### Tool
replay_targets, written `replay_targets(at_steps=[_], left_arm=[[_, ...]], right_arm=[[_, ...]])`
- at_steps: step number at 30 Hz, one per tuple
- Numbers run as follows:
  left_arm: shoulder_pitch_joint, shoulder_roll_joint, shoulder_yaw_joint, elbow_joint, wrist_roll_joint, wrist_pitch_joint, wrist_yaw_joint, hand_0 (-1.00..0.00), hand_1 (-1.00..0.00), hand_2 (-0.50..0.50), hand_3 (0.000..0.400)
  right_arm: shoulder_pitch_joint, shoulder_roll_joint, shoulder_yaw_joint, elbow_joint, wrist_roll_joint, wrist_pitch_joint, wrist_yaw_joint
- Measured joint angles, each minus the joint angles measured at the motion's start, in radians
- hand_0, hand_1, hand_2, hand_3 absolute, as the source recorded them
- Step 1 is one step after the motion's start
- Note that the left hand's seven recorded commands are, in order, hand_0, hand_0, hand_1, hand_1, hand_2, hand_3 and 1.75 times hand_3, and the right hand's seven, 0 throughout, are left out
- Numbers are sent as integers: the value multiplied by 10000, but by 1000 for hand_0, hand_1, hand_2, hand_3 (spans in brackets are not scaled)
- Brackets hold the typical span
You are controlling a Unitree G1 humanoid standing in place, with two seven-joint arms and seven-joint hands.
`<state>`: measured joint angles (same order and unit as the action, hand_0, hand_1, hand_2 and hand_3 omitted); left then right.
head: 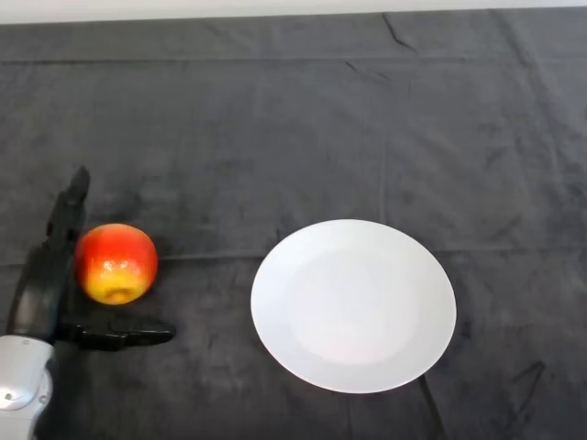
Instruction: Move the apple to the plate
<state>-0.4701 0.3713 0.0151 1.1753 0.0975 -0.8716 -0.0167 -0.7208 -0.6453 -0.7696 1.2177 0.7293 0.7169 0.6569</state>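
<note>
Apple sits on the dark cloth, cradled by the left hand, fingers spread and unclamped. Closed carelessly, it could roll short of the white plate.

A dark grey cloth, creased and wrinkled, covers the counter; a pale strip runs along its far edge.

robot hand flanking apple, plate right

apples: 1 | plates: 1 | hands: 1 | tables: 1
</note>
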Motion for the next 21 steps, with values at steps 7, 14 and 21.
replay_targets(at_steps=[7, 14, 21], left_arm=[[-169, -82, -112, 0, 84, 168, -217, -867, -604, -131, 347], [-268, -76, -324, -2, 78, 345, -468, -1000, -922, -39, 400], [-333, -70, -322, -6, 49, 507, -654, -1000, -949, -25, 400]], right_arm=[[0, 0, 0, 0, 0, 0, 0], [0, 0, 0, 0, 0, 0, 0], [0, 0, 0, 0, 0, 0, 0]])
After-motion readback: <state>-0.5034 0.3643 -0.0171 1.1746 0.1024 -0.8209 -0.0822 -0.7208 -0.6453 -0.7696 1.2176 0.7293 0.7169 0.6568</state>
